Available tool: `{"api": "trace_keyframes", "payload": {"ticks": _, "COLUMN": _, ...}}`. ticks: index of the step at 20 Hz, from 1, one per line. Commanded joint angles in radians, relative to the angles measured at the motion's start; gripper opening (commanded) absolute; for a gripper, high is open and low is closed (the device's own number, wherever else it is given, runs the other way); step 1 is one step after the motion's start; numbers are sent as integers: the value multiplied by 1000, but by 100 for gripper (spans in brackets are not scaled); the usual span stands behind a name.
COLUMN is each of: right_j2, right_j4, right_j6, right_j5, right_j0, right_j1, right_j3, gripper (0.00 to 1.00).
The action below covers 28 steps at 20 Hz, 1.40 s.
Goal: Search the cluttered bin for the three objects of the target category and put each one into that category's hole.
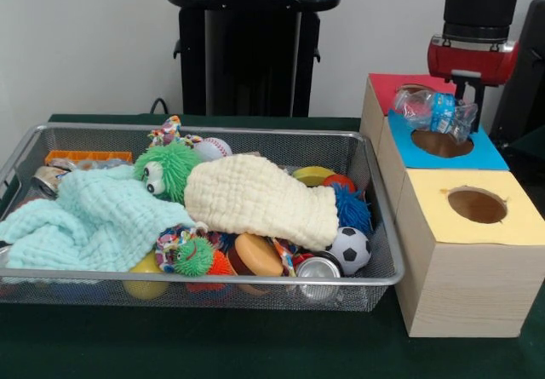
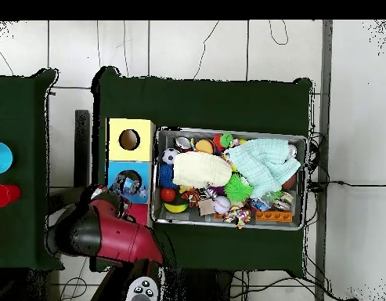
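My gripper (image 1: 466, 106) hangs from the red and black arm at the upper right and is shut on a see-through crumpled plastic bottle (image 1: 428, 109) with bluish bits. The bottle lies on its side just above the round hole (image 1: 441, 144) in the blue panel. In the overhead view the bottle (image 2: 131, 186) sits over the blue panel (image 2: 117, 174), with the arm (image 2: 102, 231) below it. The wire mesh bin (image 1: 196, 129) is full of clutter. Another such bottle seems to show in it.
A red-panelled box (image 1: 387, 83) stands behind the blue one and a yellow-panelled hole (image 1: 477, 205) in front. The bin holds a cream cloth (image 1: 255, 196), a mint cloth (image 1: 94, 217), a green fuzzy toy (image 1: 166, 168), a soccer ball (image 1: 349, 249), a baseball (image 1: 213, 148) and a can (image 1: 317, 268).
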Motion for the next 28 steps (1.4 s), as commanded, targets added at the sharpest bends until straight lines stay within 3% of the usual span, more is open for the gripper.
{"api": "trace_keyframes", "payload": {"ticks": 1, "right_j2": 12, "right_j4": 9, "right_j6": 166, "right_j5": 84, "right_j0": -41, "right_j1": 26, "right_j3": -58, "gripper": 0}}
{"api": "trace_keyframes", "payload": {"ticks": 20, "right_j2": 30, "right_j4": 20, "right_j6": 183, "right_j5": 77, "right_j0": -40, "right_j1": 22, "right_j3": -49, "gripper": 0}}
{"api": "trace_keyframes", "payload": {"ticks": 21, "right_j2": 30, "right_j4": 20, "right_j6": 184, "right_j5": 77, "right_j0": -40, "right_j1": 22, "right_j3": -50, "gripper": 100}}
{"api": "trace_keyframes", "payload": {"ticks": 28, "right_j2": 38, "right_j4": 21, "right_j6": 186, "right_j5": 67, "right_j0": -44, "right_j1": 19, "right_j3": -47, "gripper": 100}}
